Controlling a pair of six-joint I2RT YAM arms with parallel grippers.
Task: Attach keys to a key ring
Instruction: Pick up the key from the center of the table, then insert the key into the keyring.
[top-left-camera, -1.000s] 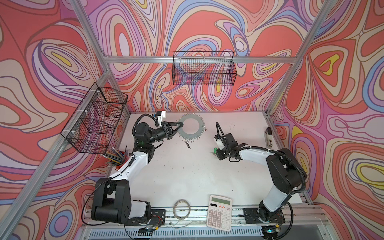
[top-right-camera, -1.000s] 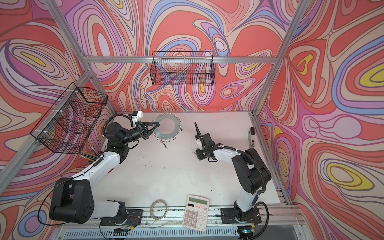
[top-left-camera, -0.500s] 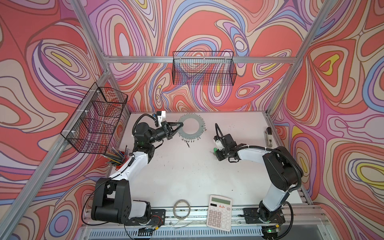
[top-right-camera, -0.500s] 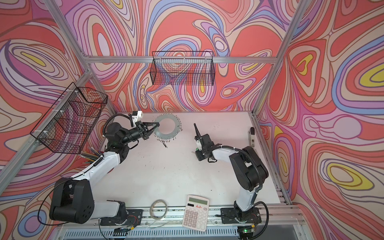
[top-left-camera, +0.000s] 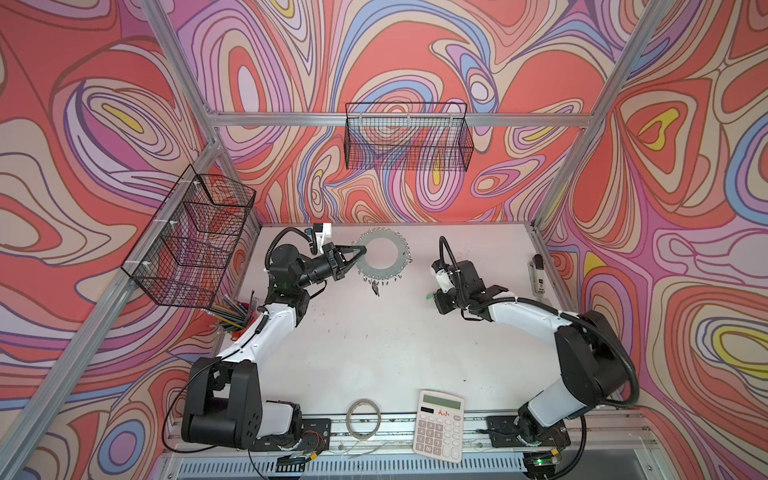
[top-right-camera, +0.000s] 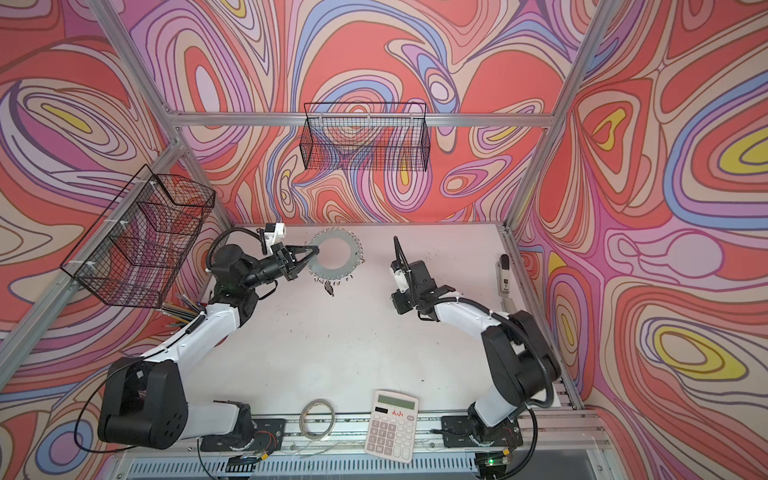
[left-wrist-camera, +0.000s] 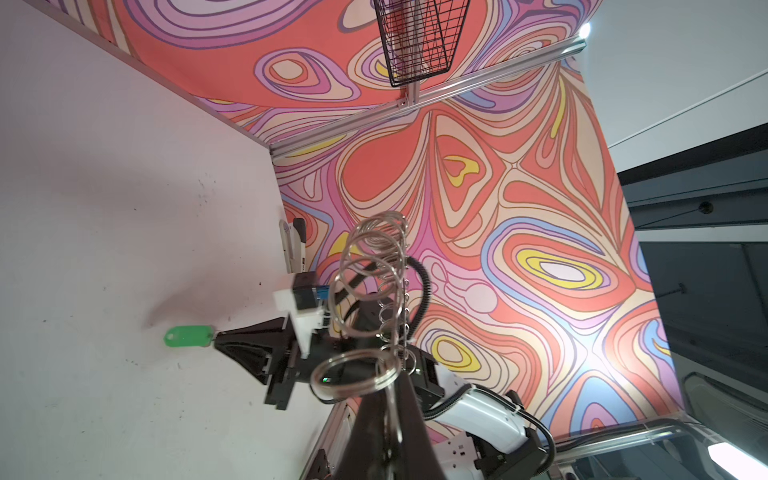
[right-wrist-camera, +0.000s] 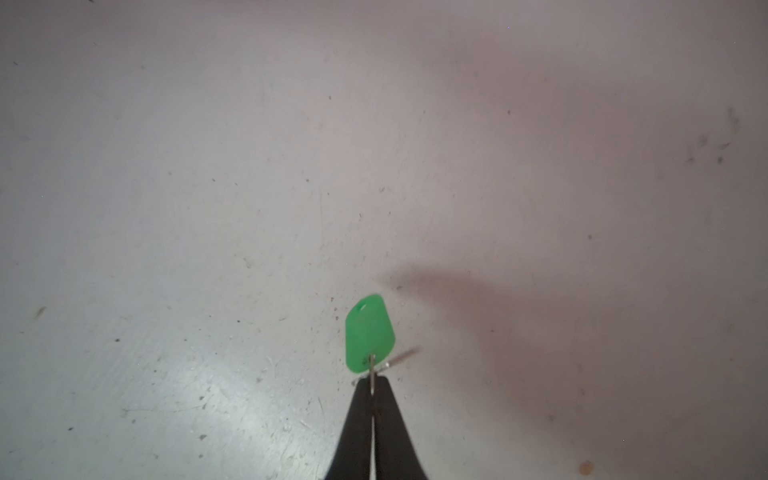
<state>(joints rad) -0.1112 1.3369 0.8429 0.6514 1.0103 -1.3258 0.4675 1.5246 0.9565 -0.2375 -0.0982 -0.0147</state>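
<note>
Pinching the key ring (top-left-camera: 401, 259) by its rim in tightly closed jaws, the left gripper (top-left-camera: 362, 249) presents it at the back of the table (top-left-camera: 374, 353), apparently lifted clear, so the right gripper (right-wrist-camera: 372, 384), clamped on the green-tagged key (right-wrist-camera: 369, 332) low near the surface, can bring it over

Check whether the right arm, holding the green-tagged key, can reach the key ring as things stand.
Probably yes. Nothing stands between the right gripper, shut on the green-tagged key, and the key ring; the left gripper pinches its rim on the side away from the right arm, leaving the facing clips free.
</note>
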